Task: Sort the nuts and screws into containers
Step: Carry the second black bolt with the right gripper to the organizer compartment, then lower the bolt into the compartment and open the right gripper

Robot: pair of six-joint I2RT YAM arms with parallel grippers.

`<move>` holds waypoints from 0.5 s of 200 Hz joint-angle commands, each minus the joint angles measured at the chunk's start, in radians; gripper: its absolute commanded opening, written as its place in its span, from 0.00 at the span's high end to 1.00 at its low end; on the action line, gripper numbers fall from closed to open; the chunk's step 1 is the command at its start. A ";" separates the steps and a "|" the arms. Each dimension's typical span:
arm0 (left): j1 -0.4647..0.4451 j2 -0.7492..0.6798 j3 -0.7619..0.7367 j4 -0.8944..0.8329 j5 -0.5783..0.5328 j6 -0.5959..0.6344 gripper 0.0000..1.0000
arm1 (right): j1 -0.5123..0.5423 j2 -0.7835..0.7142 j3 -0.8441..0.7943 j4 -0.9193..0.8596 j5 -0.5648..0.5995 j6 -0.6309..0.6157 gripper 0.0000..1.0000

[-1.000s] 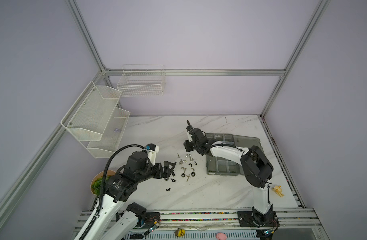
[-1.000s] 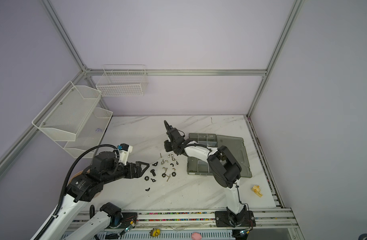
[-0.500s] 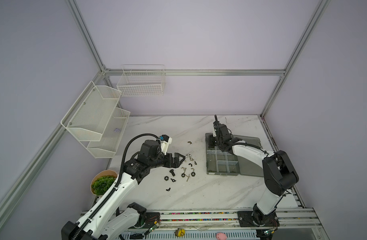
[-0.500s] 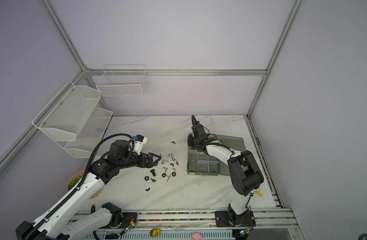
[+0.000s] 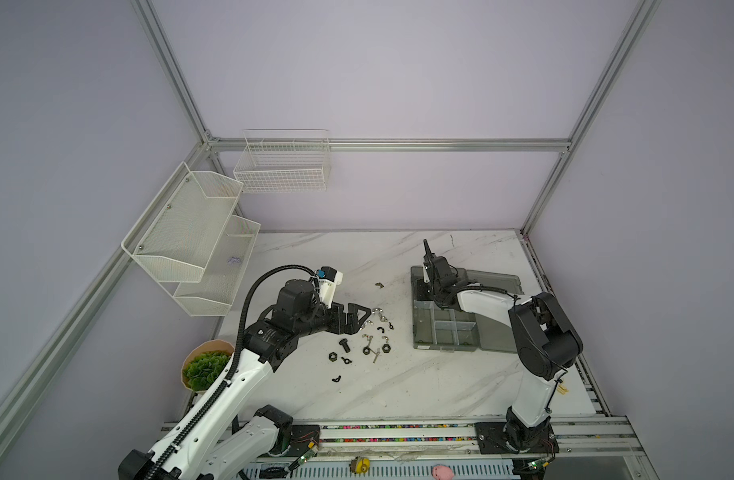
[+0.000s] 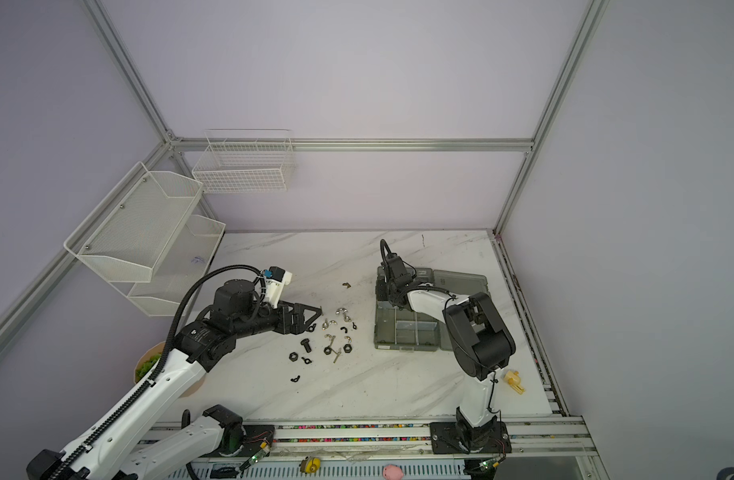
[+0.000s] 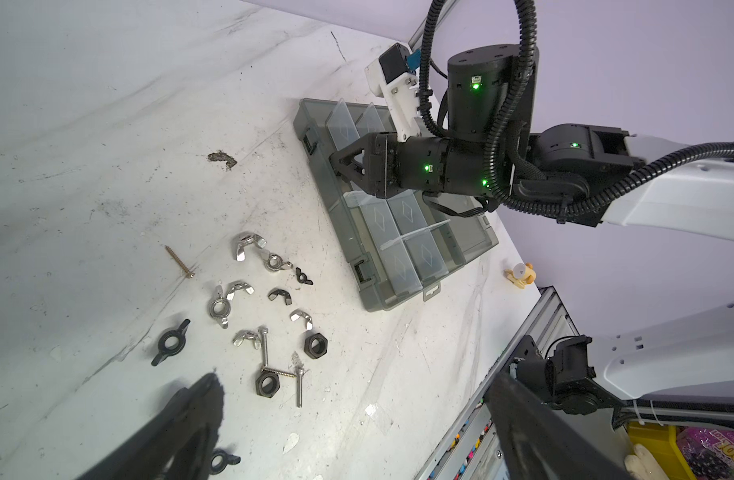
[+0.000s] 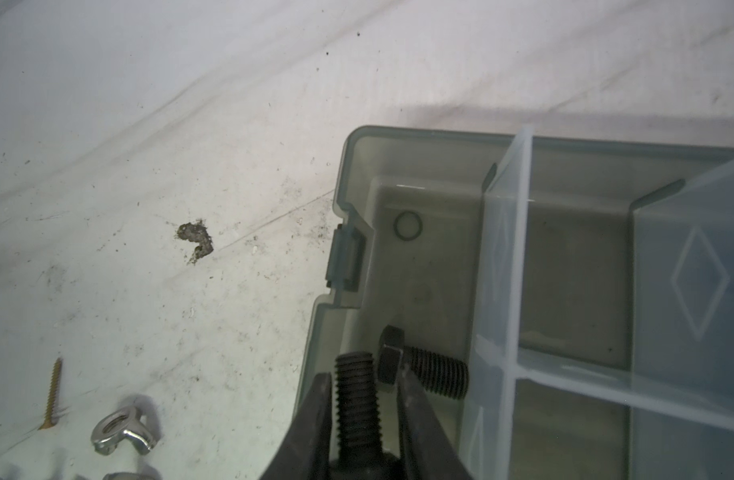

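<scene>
Clamping a black bolt in the right tool, threaded shank running along the jaws and poking past the tips. Hanging it over the far-left corner compartment of the grey box, judging release to need only a straight drop. Pointing the tips at a second bolt lying on that compartment's floor, crosswise to the held one. Hovering the left tool, jaws wide apart, at the left edge of the loose nuts and screws on the counter. Losing the held bolt's head deep between the jaws; masking the compartment behind the right arm in both top views.
</scene>
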 commanded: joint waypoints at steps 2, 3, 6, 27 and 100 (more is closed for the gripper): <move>-0.004 -0.002 -0.006 0.042 0.001 0.004 0.00 | -0.008 0.017 0.027 0.032 0.015 -0.020 0.79; -0.004 -0.001 -0.005 0.043 0.000 0.004 0.00 | -0.008 0.018 0.028 0.033 0.015 -0.020 0.79; -0.004 0.000 -0.006 0.043 -0.003 0.006 0.00 | -0.008 0.021 0.029 0.032 0.014 -0.021 0.79; -0.004 0.008 -0.015 0.041 -0.024 0.012 0.00 | -0.008 0.026 0.033 0.030 0.011 -0.018 0.78; -0.002 0.027 -0.008 0.039 -0.033 0.019 0.00 | -0.008 0.011 0.040 0.041 0.031 -0.023 0.63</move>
